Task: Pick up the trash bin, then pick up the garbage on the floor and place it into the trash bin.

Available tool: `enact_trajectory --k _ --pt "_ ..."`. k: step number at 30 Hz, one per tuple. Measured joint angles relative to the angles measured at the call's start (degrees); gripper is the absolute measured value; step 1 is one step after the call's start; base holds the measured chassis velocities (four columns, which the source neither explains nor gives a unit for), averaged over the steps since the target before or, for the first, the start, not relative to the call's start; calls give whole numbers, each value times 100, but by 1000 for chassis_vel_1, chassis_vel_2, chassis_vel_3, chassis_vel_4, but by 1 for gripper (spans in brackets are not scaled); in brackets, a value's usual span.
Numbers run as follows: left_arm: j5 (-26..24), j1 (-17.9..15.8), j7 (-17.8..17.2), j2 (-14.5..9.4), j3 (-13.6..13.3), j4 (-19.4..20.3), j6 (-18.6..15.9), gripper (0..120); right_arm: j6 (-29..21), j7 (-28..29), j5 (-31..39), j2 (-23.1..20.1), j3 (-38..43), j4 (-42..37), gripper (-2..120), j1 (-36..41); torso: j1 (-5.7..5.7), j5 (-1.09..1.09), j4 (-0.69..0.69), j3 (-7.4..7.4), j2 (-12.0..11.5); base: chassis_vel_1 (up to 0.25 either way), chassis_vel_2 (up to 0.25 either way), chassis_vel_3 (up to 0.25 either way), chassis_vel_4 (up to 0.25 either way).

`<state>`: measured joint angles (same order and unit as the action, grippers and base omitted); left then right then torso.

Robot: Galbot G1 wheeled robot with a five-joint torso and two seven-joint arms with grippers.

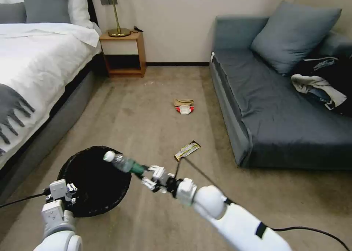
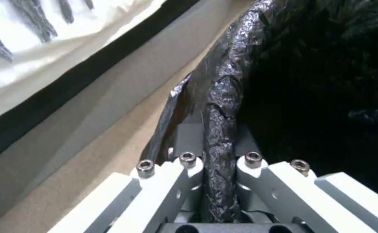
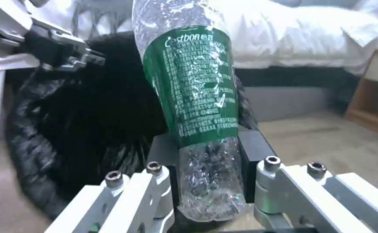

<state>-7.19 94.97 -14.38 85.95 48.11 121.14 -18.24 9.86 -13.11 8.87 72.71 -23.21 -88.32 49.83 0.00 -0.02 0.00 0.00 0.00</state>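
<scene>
- The clear plastic bottle with the green label and white cap (image 1: 123, 163) sits low and left of centre in the head view, clamped at its base end in my right tool (image 1: 151, 177), its cap end reaching over the bin's rim. I judge it light and empty, thin-walled and crinkly, so it will dent under a squeeze and could slip; the base end where I hold it seems the firmest part.
- The small round trash bin lined with a crinkly black plastic bag (image 1: 96, 179) is at lower left of the head view, held off the carpet by my left tool (image 2: 217, 168), whose fingers are closed on the bag-covered rim. The bag is soft and slick, so I judge the rim grip could creep if the bin swings.
- Inside the bin I see only dark bag; I cannot tell whether anything lies in it.
- On the tan carpet, the long gold-and-black snack wrapper (image 1: 187, 150) lies just beyond my right arm, near the grey sofa (image 1: 271, 111).
- Farther up the frame, near centre, the red-and-white packet (image 1: 184, 109) touches the crumpled tan paper (image 1: 183, 102).
- All three look flat, light and flimsy.
</scene>
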Motion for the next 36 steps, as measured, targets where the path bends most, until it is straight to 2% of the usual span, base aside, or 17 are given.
enact_trajectory --k 1,2,5,9,11,13,15,16,19,21,22,24,25,28,30,32,36 --pt "20 -9 4 20 -12 -1 -1 5 82 260 -21 169 -217 289 25 -161 0 1 -1 0 0 0 0 0 0" --pt "20 -9 4 20 -12 -1 -1 5 82 260 -21 169 -217 289 25 -161 0 1 -1 0 0 0 0 0 0" --pt "72 -55 12 73 -40 -34 -5 5 244 749 148 649 -671 920 25 -465 0 1 2 0 0 0 0 0 0" --pt "78 -60 19 76 -37 -40 -6 5 243 953 208 872 -875 1047 25 -497 0 1 1 0 0 0 0 0 0" --pt "71 -60 24 71 -27 -41 -6 5 115 1062 171 889 -949 992 25 -481 0 0 1 0 0 0 0 0 0" --pt "60 -60 28 66 -14 -41 -6 5 -282 1229 157 859 -1076 790 25 -424 0 0 0 0 0 0 0 0 0" --pt "55 -61 31 64 -14 -42 -7 5 -731 1415 203 811 -1151 562 30 -375 0 1 0 0 0 0 0 0 0" --pt "55 -61 31 64 -14 -42 -7 5 -731 1415 203 811 -1151 562 30 -375 0 1 0 0 0 0 0 0 0" --pt "52 -69 37 60 -23 -42 -8 5 -1413 1780 417 773 -1204 239 45 -301 0 1 0 0 0 0 0 0 0" --pt "50 -70 38 58 -23 -41 -9 5 -1463 1818 444 773 -1209 215 47 -295 0 1 0 0 0 0 0 0 0" --pt "39 -73 41 50 -23 -41 -9 5 -1731 2054 643 779 -1234 86 54 -261 0 1 0 0 0 0 0 0 0" --pt "31 -73 45 39 -21 -42 -10 5 -1915 2240 842 804 -1243 -14 61 -234 0 1 0 0 0 0 0 0 0" --pt "31 -73 45 39 -21 -42 -10 5 -1915 2240 842 804 -1243 -14 61 -234 0 1 0 0 0 0 0 0 0" --pt "25 -62 52 34 -20 -31 -11 5 -1937 2283 909 807 -1189 -72 77 -220 0 2 0 0 0 0 0 0 0" --pt "24 -58 53 33 -20 -25 -12 5 -1920 2269 909 794 -1168 -87 81 -219 0 1 0 0 0 0 0 0 0" --pt "17 -54 55 24 -18 -18 -12 5 -1855 2177 876 747 -1070 -147 92 -200 0 2 0 0 0 0 0 0 0" --pt "1 -49 57 0 -13 -18 -12 5 -1712 2007 697 588 -768 -310 99 -109 0 2 0 0 0 0 0 0 0"
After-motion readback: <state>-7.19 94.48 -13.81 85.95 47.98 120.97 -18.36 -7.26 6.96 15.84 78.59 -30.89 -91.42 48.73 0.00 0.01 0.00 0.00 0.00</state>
